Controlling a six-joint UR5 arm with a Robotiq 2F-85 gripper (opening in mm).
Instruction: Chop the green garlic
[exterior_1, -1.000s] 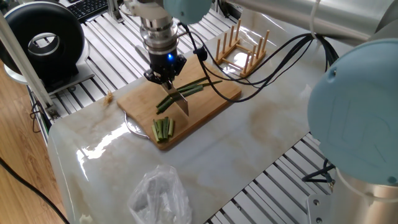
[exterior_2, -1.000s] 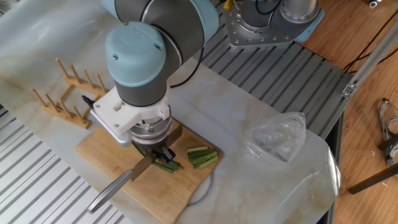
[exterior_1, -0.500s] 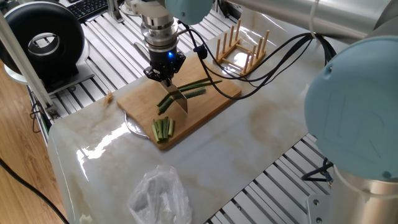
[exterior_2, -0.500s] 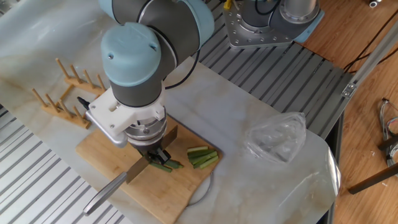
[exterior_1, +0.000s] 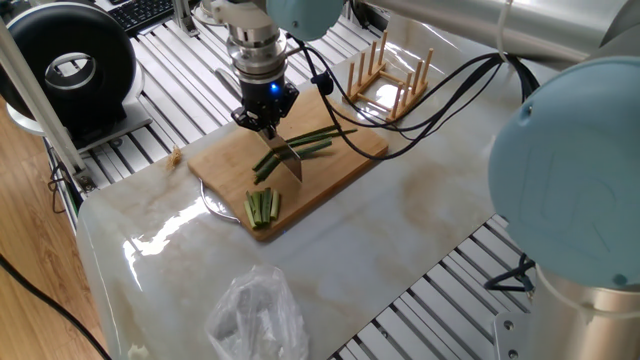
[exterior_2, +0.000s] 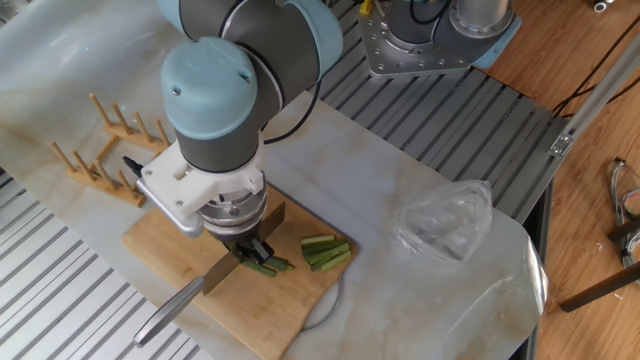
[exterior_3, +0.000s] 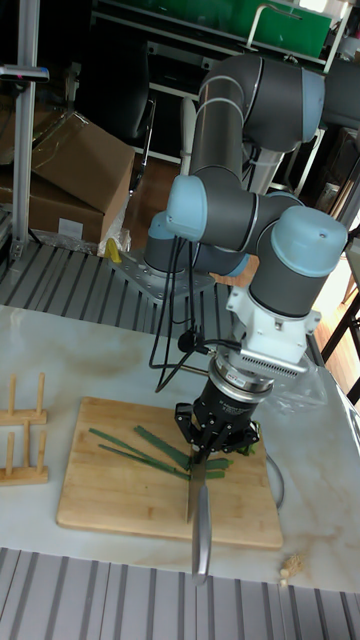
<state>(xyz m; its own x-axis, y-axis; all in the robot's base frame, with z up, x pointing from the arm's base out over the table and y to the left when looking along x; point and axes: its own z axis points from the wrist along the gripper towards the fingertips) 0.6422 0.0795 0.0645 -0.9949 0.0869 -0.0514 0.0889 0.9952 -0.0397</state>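
Dark-green green garlic (exterior_1: 318, 138) stalks lie slantwise across the wooden cutting board (exterior_1: 225, 160). In the tall fixed view the green garlic (exterior_3: 130, 445) stretches left from under the tool. My gripper (exterior_1: 262, 122) hangs over the board's middle, shut on a knife (exterior_1: 291, 166) whose blade stands down across the stalks. From the other side the gripper (exterior_2: 246, 246) hides most of the green garlic (exterior_2: 268, 266), and the knife's (exterior_2: 170, 308) metal handle sticks out past the board edge. I cannot tell whether the blade touches the wood.
A neat bundle of short paler sticks (exterior_1: 263, 207) lies at the board's corner, beside its metal loop handle. A wooden rack (exterior_1: 385, 75) stands beside the board. A crumpled plastic bag (exterior_1: 258, 310) sits on the marble top. A black round device (exterior_1: 70, 65) is beyond the table.
In the first half second the gripper and knife shifted slightly along the stalks toward the rack side. Since then nothing has visibly moved.
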